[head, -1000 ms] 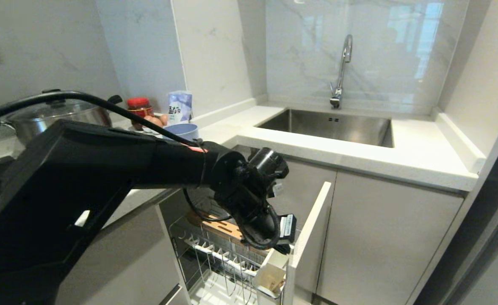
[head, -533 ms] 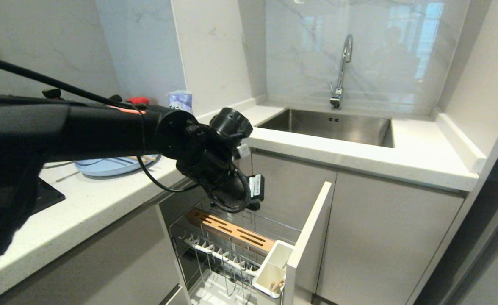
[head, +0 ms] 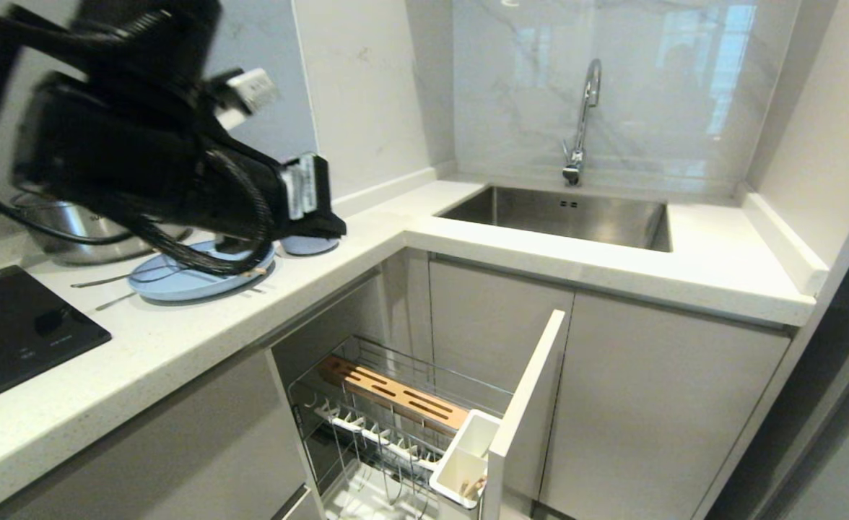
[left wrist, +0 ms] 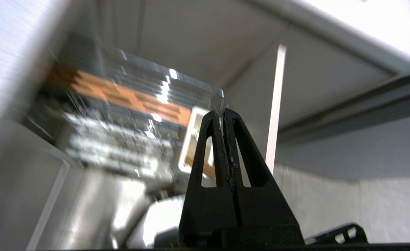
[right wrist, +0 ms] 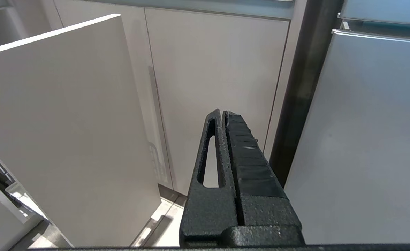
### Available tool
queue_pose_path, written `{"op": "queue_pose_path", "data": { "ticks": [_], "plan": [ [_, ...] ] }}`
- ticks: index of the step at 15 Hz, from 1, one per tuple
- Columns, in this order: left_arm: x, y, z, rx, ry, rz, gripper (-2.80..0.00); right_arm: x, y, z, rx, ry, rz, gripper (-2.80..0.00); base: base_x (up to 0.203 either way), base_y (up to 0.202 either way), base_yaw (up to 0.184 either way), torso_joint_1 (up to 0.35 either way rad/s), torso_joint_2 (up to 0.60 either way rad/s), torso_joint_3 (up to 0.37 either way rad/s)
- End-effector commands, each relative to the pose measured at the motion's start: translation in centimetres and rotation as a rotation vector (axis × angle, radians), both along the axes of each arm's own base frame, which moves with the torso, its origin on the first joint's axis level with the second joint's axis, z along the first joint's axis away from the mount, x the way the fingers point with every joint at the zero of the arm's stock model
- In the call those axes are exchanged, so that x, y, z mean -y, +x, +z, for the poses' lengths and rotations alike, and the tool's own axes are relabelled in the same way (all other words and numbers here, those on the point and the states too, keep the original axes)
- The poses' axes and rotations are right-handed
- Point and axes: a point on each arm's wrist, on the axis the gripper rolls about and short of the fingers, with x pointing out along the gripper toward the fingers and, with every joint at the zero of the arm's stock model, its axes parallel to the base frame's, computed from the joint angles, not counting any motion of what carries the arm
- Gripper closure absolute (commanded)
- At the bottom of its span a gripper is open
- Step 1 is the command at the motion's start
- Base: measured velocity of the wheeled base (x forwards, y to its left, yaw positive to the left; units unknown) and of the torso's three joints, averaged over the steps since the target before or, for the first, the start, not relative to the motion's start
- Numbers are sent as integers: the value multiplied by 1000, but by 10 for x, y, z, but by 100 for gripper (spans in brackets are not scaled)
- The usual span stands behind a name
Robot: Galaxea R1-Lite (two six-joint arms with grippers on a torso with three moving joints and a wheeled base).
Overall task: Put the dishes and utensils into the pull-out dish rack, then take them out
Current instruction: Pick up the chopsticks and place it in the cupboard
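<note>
Left gripper: the 2 fingers pressed together, nothing between them. In the head view the left arm is raised over the counter at about 10 o'clock of the frame, hiding part of the plate and bowl. Its wrist view looks down toward the opened rack, blurred.

Right gripper: fingers pressed together, empty, parked low beside the pale grey cabinet front; it does not show in the head view.

Pull-out dish rack: drawn out of the cabinet at 6 o'clock of the head view. Wire basket holds no plate or bowl. Slotted wooden strip runs across the rear; its slots look unoccupied. White utensil caddy sits at the front corner, against the cabinet front; light-wood chopsticks show inside it, low down. No cutlery can be made out in the caddy.

Light-blue plate: flat on the counter at 9 o'clock, with thin utensils lying on or beside it, count unclear. Light-blue bowl: on the counter just behind the plate, contents hidden. Steel pot stands behind the plate, toward the wall. Sink at 1 o'clock, basin bare.
</note>
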Motion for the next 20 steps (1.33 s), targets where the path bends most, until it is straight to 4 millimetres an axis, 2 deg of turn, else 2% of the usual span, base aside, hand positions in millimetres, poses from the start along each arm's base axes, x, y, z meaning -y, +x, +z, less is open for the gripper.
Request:
{"op": "queue_pose_path", "data": {
  "ticks": [1, 3, 5, 7, 8, 9, 12, 15, 18, 20],
  "plan": [
    [-47, -59, 43, 185, -47, 19, 0, 0, 0, 0, 0, 0, 0, 0, 0, 0, 0, 0, 0, 0],
    [-92, -105, 63, 373, 2, 92, 0, 0, 0, 0, 0, 0, 0, 0, 0, 0, 0, 0, 0, 0],
    [-123, -151, 73, 543, 50, 178, 0, 0, 0, 0, 0, 0, 0, 0, 0, 0, 0, 0, 0, 0],
    [-138, -204, 68, 670, 115, 219, 0, 0, 0, 0, 0, 0, 0, 0, 0, 0, 0, 0, 0, 0],
    [-141, -226, 56, 701, 178, 237, 0, 0, 0, 0, 0, 0, 0, 0, 0, 0, 0, 0, 0, 0],
    [-142, -243, 37, 708, 243, 243, 0, 0, 0, 0, 0, 0, 0, 0, 0, 0, 0, 0, 0, 0],
    [-142, -280, -37, 673, 369, 265, 0, 0, 0, 0, 0, 0, 0, 0, 0, 0, 0, 0, 0, 0],
    [-141, -304, -110, 657, 397, 302, 0, 0, 0, 0, 0, 0, 0, 0, 0, 0, 0, 0, 0, 0],
    [-141, -309, -169, 646, 399, 308, 0, 0, 0, 0, 0, 0, 0, 0, 0, 0, 0, 0, 0, 0],
    [-141, -296, -199, 600, 396, 303, 0, 0, 0, 0, 0, 0, 0, 0, 0, 0, 0, 0, 0, 0]
  ]
}}
